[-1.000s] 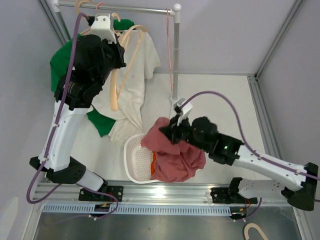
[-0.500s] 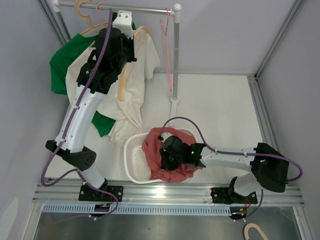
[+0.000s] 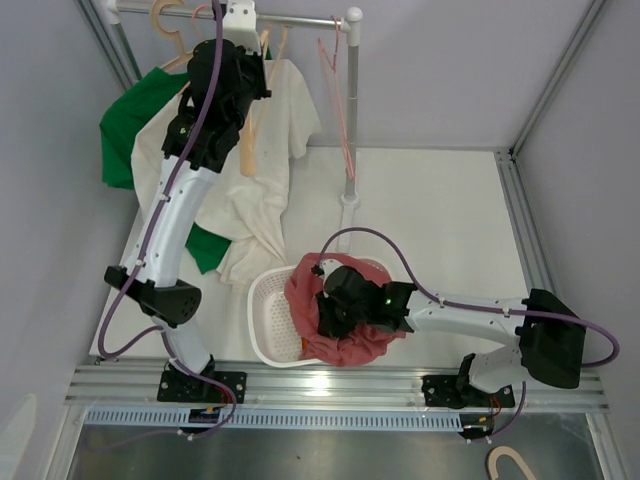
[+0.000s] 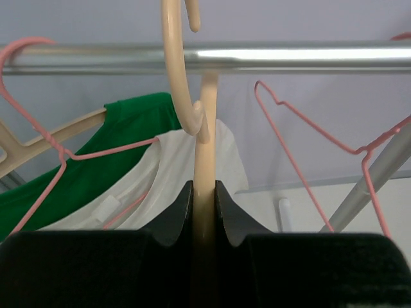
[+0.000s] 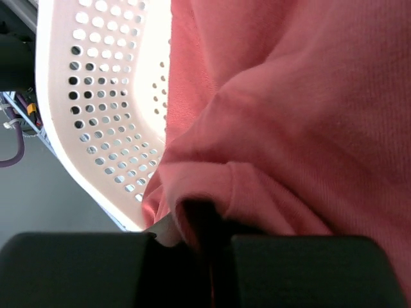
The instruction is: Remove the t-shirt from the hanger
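The left gripper [image 4: 204, 212] clamps the cream hanger [image 4: 207, 128], its hook at the rail [image 4: 289, 58]. The right gripper [image 5: 205, 237] seems closed on the red t-shirt [image 5: 289, 128] over the basket [image 5: 83, 96].

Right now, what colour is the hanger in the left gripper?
Cream. The hanger shows best in the left wrist view, clamped by the left gripper.

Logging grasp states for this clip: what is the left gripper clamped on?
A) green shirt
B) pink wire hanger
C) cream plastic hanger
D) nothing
C: the left wrist view shows the left gripper shut on the cream plastic hanger below the rail. The right gripper pinches the pink t-shirt.
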`<state>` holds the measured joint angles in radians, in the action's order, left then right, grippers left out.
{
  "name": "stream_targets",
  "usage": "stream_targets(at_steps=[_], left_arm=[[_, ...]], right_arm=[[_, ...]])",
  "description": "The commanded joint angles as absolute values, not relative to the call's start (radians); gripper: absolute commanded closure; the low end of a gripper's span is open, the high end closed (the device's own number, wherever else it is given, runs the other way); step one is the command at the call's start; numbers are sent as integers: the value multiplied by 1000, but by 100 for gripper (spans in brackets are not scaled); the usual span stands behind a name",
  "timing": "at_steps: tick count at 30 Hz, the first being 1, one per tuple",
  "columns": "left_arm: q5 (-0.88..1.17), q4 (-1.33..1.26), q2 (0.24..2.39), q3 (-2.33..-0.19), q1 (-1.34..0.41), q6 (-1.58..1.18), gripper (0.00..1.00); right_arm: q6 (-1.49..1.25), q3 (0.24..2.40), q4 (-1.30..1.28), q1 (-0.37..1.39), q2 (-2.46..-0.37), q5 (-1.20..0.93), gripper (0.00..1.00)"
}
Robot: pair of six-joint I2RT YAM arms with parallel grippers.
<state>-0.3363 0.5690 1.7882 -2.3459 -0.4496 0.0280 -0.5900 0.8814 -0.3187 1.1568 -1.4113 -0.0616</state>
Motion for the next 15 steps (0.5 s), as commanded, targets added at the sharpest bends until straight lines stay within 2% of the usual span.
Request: stream_targets(at_steps=[1,4,6,7,9,10,15], left_arm=[[-302,423,1784,-2377,-446,49,99],[-299,428,1833,-2439,-446,57,99],[-301,408,1839,-2430,-445,69,99],[-302,393,1838,-2421,-446,75,99],[-305,345,1844,-2393,-443,100,99],[-305,339,1850,-2388,-442,103,99],[-284,307,1888,-2408,-420,91,99]], right_arm=[[-574,928,-345,1166,-1382,-69,88],[-572,937,-345,1163,-1376,-61,86],[-569,954,-348,1161,-1358,-60,75],[-566,963,-351,1161,-1351,-61,66],[-558,989,-363,1157,-1332,-57,60],[-551,1000,-370,1157,-1324,-58,47],[-512,1058,-425,1152,-1247,-35,34]])
